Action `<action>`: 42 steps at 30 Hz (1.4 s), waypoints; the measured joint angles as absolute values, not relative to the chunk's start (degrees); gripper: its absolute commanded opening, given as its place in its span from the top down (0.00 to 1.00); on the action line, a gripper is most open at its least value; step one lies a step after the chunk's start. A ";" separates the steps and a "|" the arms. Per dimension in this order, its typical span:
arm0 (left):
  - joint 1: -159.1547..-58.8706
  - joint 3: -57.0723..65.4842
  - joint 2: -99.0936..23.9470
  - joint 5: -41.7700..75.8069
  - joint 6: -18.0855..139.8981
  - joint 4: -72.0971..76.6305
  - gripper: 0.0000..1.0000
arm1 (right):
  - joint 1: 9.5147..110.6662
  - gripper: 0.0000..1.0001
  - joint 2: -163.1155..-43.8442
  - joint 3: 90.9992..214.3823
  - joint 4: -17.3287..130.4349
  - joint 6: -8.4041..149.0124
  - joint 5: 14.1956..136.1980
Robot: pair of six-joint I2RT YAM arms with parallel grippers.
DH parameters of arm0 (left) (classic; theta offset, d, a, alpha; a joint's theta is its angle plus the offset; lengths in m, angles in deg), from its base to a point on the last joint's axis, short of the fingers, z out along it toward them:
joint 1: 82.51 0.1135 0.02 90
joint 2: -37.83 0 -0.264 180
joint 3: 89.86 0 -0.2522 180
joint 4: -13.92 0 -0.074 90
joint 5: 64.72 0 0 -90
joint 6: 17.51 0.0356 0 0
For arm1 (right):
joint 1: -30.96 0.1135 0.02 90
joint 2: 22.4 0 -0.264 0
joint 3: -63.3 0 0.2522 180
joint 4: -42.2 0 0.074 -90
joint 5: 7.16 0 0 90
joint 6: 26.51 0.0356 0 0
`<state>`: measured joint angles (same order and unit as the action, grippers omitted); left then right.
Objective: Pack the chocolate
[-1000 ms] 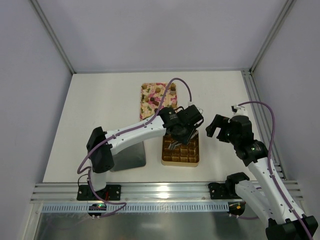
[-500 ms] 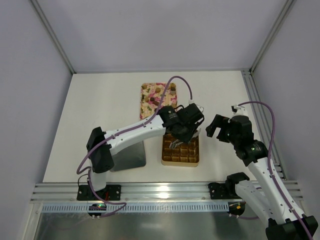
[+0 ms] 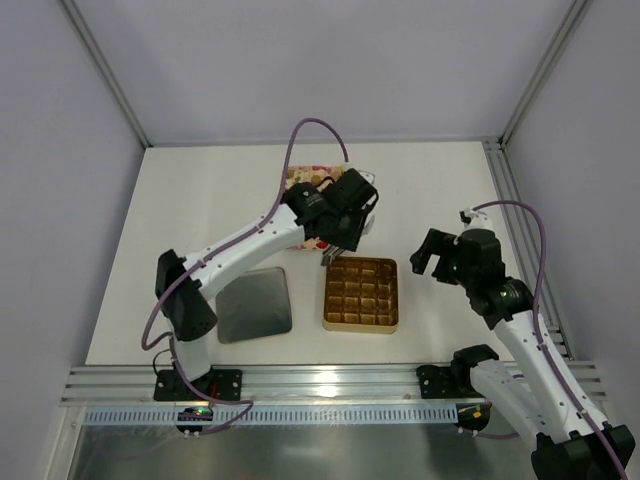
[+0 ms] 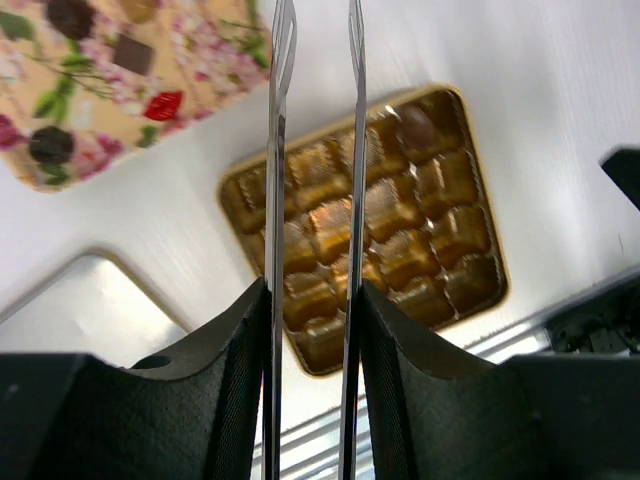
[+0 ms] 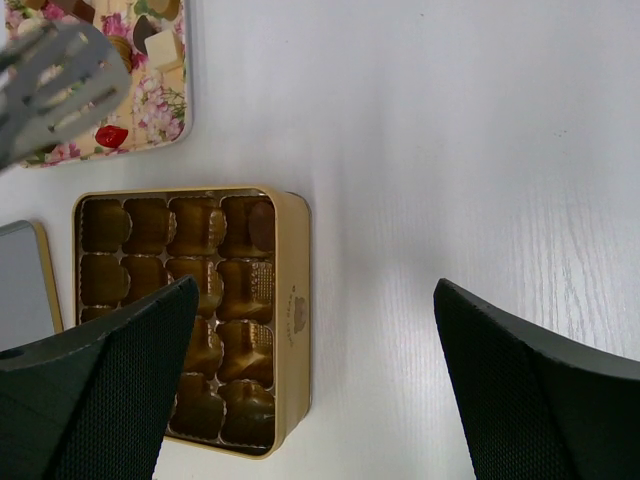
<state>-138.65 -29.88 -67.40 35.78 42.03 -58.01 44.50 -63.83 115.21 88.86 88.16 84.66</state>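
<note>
Chocolate pieces [image 5: 165, 47], small and bite-sized, mostly dark brown with a few tan or pale ones and one in red, lie scattered on a pink floral-patterned rectangular tray [image 5: 150, 110]. The tray sits toward the far side of the white surface [image 3: 200, 220]. One more dark piece [image 4: 418, 122] appears to sit in a corner cell of the gold box with gridded compartments [image 5: 297, 310]. The other cells that can be seen hold only their shiny gold liners. The box lies flat just on the near side of the tray, with a narrow strip of surface between the two. A flat silver metal lid with rounded corners [image 3: 255, 305] rests to the left of the box, near it but not touching.

The left tool [image 4: 314, 40] hangs over the near end of the tray. Its two thin metal blades stand parallel and a little apart. It is released: nothing is caught between the blades, and the box and the white surface show through the gap. From the right wrist view the blades are only a grey blur above the tray.

The right tool [image 3: 433, 262] hovers to the right of the box, over bare surface and well apart from the chocolate. Its broad black fingers [image 5: 540, 390] are spread wide and it carries nothing.
</note>
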 measured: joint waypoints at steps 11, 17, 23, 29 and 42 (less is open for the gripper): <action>-121.71 -32.53 -70.54 39.24 44.00 -58.80 0.62 | 44.50 0.00 -66.69 115.38 87.51 87.32 82.59; -118.39 -34.63 -76.71 38.54 44.56 -58.91 0.62 | 44.50 0.00 -67.09 115.49 87.22 86.93 81.91; -117.58 -37.51 -80.23 37.64 44.50 -59.23 0.61 | 44.50 0.00 -67.09 115.49 87.20 86.49 81.58; -117.39 -38.04 -80.64 37.22 44.32 -59.41 0.60 | 44.50 0.00 -67.09 115.49 87.20 86.21 81.56; -117.34 -36.77 -80.64 37.22 43.76 -59.36 0.57 | 44.50 0.00 -67.06 115.49 86.79 86.08 81.19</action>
<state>-117.34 -36.77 -80.64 37.22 43.76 -59.36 44.50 -67.06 115.49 86.79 86.08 81.19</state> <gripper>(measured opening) 0.425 0.996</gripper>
